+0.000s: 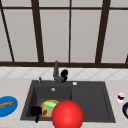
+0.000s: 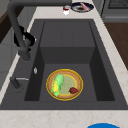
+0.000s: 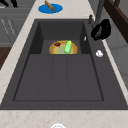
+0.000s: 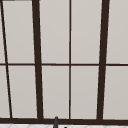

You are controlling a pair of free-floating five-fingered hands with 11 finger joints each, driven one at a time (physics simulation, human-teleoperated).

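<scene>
Nearest the front, a big glossy red ball (image 1: 67, 114) overlaps the dark sink's (image 1: 90, 100) front rim, and just left of it the left hand (image 1: 36, 111) hangs short of the counter with fingers pointing down; whether they are curled I cannot tell. It is well away from the round yellow plate (image 2: 64, 84) in the left basin, which carries a green corn cob (image 2: 57, 85) and a small red piece (image 2: 73, 90). Farther back, the right hand (image 1: 64, 74) sits against the dark metal faucet (image 1: 56, 72) at the sink's rear edge, fingers curled by its base.
</scene>
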